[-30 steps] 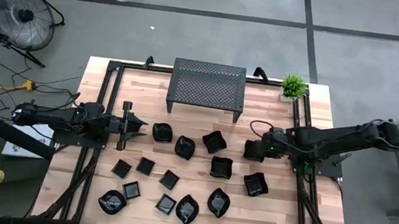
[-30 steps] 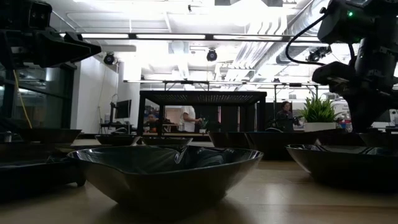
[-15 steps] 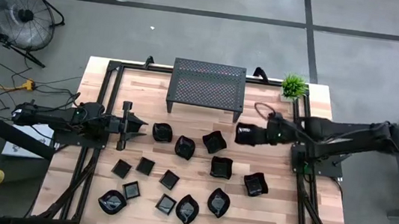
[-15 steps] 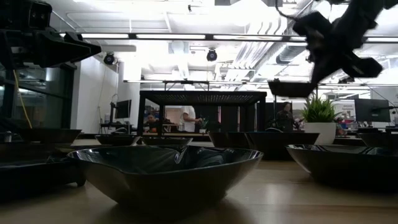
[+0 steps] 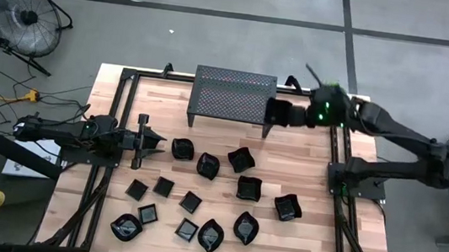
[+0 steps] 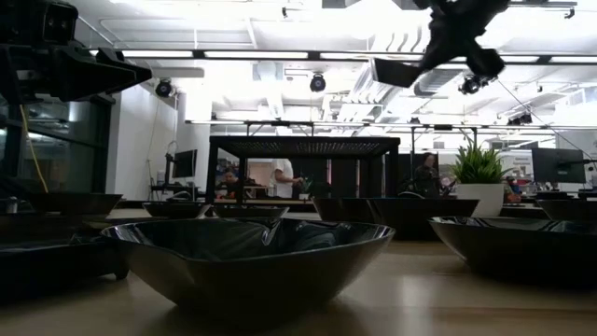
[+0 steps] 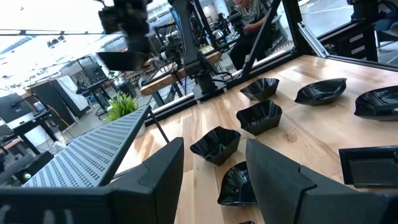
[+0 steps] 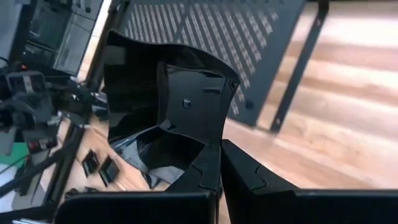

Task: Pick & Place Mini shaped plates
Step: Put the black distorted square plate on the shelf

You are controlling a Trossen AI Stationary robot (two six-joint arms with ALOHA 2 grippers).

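Several mini shaped plates, small glossy black dishes (image 5: 249,187), sit base-down across the wooden table (image 5: 306,152); one fills the front of the low view (image 6: 247,257). My right gripper (image 5: 294,114) is shut on one more plate (image 5: 278,113), held high by the right end of the black perforated rack (image 5: 234,97). This plate also shows in the low view (image 6: 396,72) and in the right wrist view (image 8: 165,93). My left gripper (image 5: 157,141) waits open and level at the table's left, its fingers (image 7: 165,177) touching nothing. My right gripper pinches the plate's rim (image 8: 205,142) between its two fingers (image 8: 249,177), on the side of the plate nearest the arm. The fingers slant down from the table's right. The plate juts out beyond them, lifted clear of table and rack, slightly tilted.
The rack stands on legs at the far middle. A small potted plant (image 5: 330,96) sits at the far right corner. Dark frame rails (image 5: 341,169) run along both sides. Bare wood lies between the rack and the plates.
My right gripper, shut on the plate throughout, has risen steeply from the table's right part and swung toward the far edge and the rack, rolling its wrist. The plate has come up off the table and now hangs high beside the rack's right end.
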